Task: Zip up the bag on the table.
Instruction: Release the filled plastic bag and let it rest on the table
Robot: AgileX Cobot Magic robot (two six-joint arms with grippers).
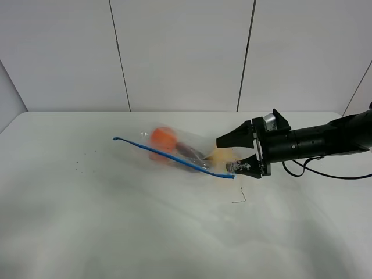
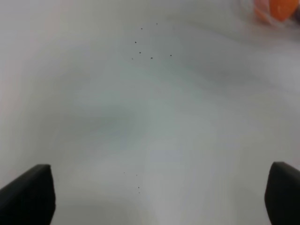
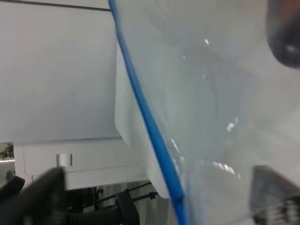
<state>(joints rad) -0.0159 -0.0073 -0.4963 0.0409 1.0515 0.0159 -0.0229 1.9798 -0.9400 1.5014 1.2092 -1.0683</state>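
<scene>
Exterior high view shows a wide white counter [image 1: 87,232] with a clear plastic bag [image 1: 174,148] lying near its middle, slightly toward the far side. Orange, dark purple and pale yellow produce show through the crinkly film. A blue zipper strip [image 1: 168,156] runs along the bag's near edge, slanting from far left down to near right.

The right arm reaches in from the right side. Its right tool [image 1: 231,154] sits at the right-hand end of the zipper strip with its two black jaws spread apart, one above and one below the bag's corner. It pinches nothing that can be seen. From the right wrist view, the blue strip [image 3: 150,126] passes between the jaws, close to the camera.

The left tool [image 2: 159,197] hovers over bare counter with its jaws spread wide, well apart from the bag; only a sliver of orange produce [image 2: 281,8] shows at the edge of its view.

Whether the seal is fully pressed along its length cannot be told; it looks continuous. To do this step well, the right tool probably needs to clamp squarely across the strip, not the film, and slide along it evenly. The free arm could steady the far end so the bag does not drag.
</scene>
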